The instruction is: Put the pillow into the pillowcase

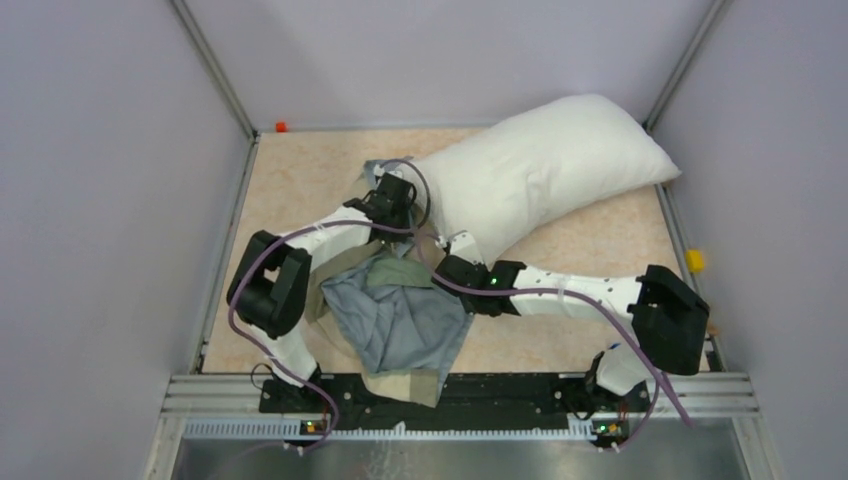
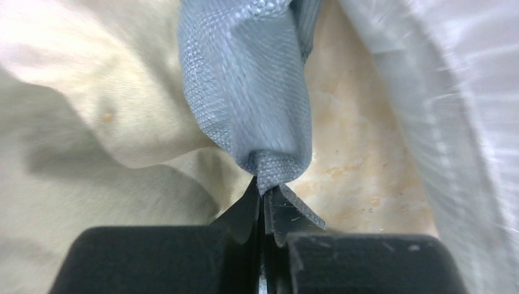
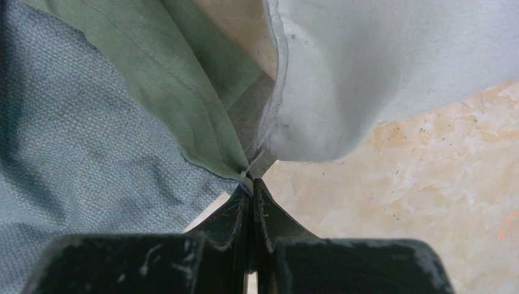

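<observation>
1. Left gripper [image 2: 264,191], clamped tight on a fold of the grey-blue pillowcase [image 1: 400,320], sits at the left end of the pillow [image 1: 545,170].
2. Right gripper [image 3: 251,180], likewise closed, pinches the pillowcase's green hem beside the pillow's lower-left corner.
3. The pillow lies almost wholly outside the pillowcase; nearly all the stuffing seems left to do.

pillow [image 2: 465,122]: blurred, cut by right edge | pillowcase [image 1: 400,320]: partly hidden beneath left arm [image 1: 330,228] (top view)
</observation>
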`<act>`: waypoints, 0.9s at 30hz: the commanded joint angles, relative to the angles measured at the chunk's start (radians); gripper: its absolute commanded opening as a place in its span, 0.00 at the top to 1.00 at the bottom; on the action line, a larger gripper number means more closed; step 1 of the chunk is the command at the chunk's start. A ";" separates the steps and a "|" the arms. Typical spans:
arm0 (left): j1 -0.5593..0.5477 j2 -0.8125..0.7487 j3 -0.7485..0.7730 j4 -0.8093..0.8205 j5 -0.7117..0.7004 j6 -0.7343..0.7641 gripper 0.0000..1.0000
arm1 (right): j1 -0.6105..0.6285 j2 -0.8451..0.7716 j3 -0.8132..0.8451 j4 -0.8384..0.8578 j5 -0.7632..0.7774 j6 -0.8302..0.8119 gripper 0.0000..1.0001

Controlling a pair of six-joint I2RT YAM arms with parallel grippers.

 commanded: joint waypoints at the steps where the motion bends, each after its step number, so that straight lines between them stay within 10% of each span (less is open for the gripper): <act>1: 0.022 -0.171 0.094 -0.093 -0.158 0.011 1.00 | -0.002 -0.035 0.016 -0.038 0.043 0.011 1.00; 6: 0.173 -0.358 0.092 -0.185 -0.320 0.037 1.00 | -0.001 -0.106 0.068 -0.129 0.079 -0.021 1.00; 14: 0.792 -0.458 0.025 -0.176 -0.212 0.161 1.00 | -0.114 -0.192 0.186 -0.286 0.144 -0.124 1.00; 23: 0.897 -0.293 0.065 -0.174 -0.106 0.108 0.99 | -0.505 -0.024 0.249 -0.194 0.142 -0.243 1.00; 25: 0.896 -0.277 0.087 -0.196 -0.051 0.117 0.80 | -0.544 0.020 0.293 -0.197 0.129 -0.238 1.00; 27: 0.894 -0.275 0.097 -0.219 0.002 0.119 0.40 | -0.544 0.048 0.347 -0.221 0.103 -0.237 0.99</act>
